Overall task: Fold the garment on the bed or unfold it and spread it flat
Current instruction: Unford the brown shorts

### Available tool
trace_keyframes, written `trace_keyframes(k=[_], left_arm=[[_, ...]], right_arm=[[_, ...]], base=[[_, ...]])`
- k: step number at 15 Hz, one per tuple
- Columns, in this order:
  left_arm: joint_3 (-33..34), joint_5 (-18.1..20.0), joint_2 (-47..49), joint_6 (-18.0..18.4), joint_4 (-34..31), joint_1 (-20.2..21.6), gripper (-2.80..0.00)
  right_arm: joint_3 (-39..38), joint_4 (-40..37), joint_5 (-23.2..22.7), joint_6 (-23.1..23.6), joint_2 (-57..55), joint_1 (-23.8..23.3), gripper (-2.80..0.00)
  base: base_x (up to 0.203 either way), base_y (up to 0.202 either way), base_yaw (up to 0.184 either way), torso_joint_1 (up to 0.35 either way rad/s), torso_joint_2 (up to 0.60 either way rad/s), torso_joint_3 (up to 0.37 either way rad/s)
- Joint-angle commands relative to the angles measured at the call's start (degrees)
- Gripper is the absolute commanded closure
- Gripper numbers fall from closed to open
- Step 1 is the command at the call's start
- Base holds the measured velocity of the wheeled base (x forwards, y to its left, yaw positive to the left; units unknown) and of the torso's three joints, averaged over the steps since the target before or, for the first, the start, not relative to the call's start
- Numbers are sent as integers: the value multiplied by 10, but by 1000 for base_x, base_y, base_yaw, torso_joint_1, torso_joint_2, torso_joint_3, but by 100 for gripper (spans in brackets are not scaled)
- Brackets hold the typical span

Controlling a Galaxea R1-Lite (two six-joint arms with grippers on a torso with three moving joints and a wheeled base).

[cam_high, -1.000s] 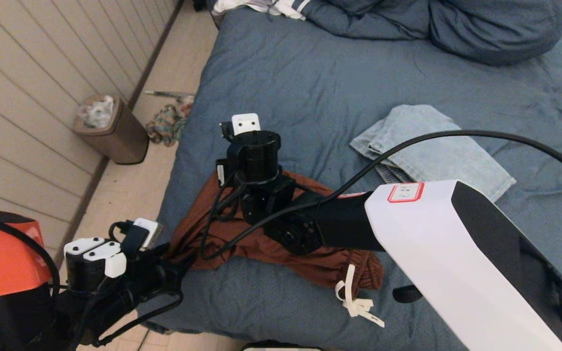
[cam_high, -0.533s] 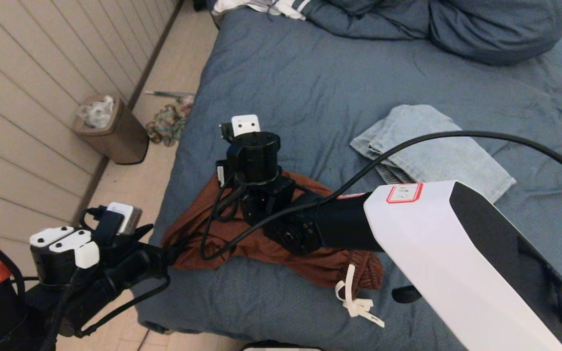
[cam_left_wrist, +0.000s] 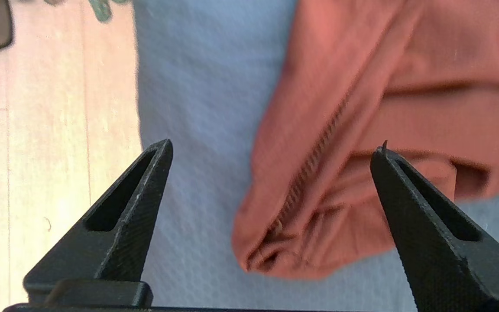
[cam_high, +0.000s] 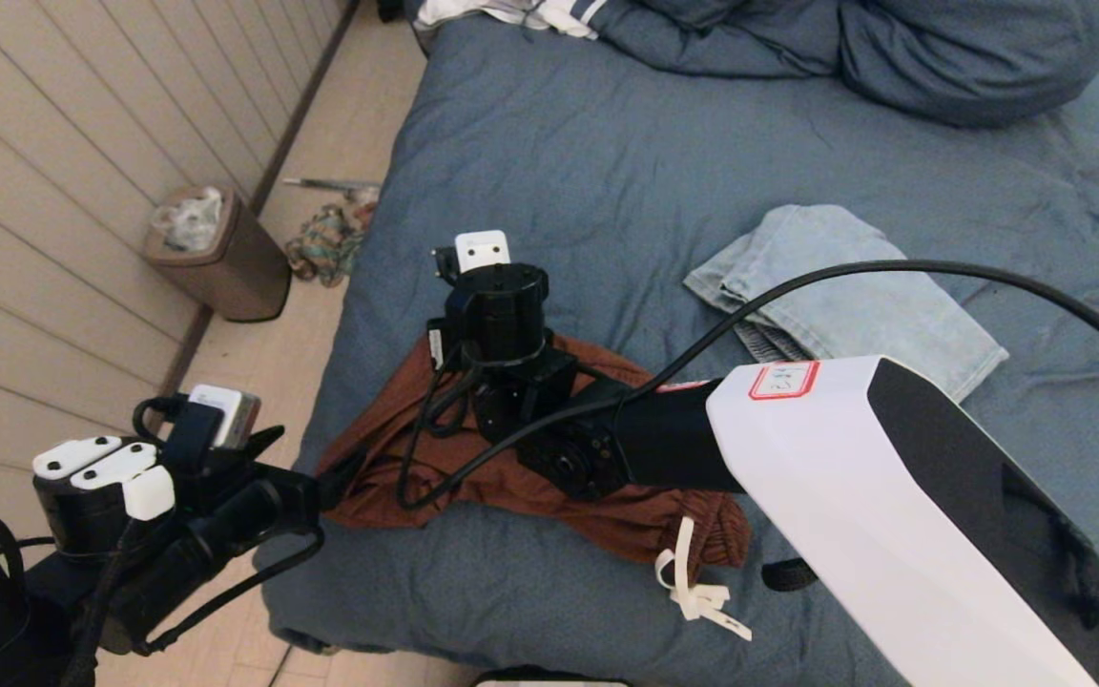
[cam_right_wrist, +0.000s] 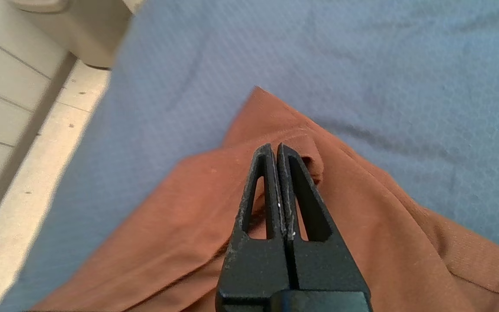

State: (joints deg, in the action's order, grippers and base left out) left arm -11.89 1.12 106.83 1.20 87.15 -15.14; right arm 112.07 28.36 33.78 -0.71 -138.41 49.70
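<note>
The left gripper (cam_left_wrist: 271,173) has pulled back off the bed (cam_high: 607,172) edge, fingers spread and empty, just clear of the rust garment's (cam_high: 511,487) near corner. The right gripper (cam_right_wrist: 275,149) stays pressed together over the garment's far edge, possibly pinching a fold. The garment lies bunched, so spreading remains undone.

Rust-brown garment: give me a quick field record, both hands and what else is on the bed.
garment: rust-brown garment, crumpled, near the bed's left front edge
right hand: right hand shut, over a fold of the garment; a pinch cannot be confirmed
left hand: left hand open, at the garment's left end, holding nothing
other cloth: folded light-blue jeans, lying apart from the garment
bedding: blue bedding bunched at the far end
</note>
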Motion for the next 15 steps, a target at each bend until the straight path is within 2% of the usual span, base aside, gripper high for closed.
trace_keyframes(k=[1, 2, 5, 10, 12, 15], left_arm=[[-8, -17, -23, -9, 5, 1, -280], [-17, -40, -27, -13, 5, 0, -280], [-58, -96, -23, -15, 5, -8, -280], [-80, -110, -52, -22, -1, 5, -280], [-108, -114, -61, -32, -53, 5, -280], [-191, -116, -89, -72, -215, -7, -280]], right_arm=[[0, 3, 15, -1, -7, -2, 0], [0, 2, 33, 0, 0, -4, 0], [-5, -2, 41, 0, 33, -28, 0], [-40, 3, 43, -6, 55, -36, 0], [-52, 2, 47, -7, 69, -39, 0], [-79, 0, 46, -14, 109, -62, 0]], base=[[0, 0, 0, 0, 0, 0], [0, 0, 0, 0, 0, 0], [0, 0, 0, 0, 0, 0], [0, 0, 0, 0, 0, 0], [0, 0, 0, 0, 0, 0], [0, 0, 0, 0, 0, 0]])
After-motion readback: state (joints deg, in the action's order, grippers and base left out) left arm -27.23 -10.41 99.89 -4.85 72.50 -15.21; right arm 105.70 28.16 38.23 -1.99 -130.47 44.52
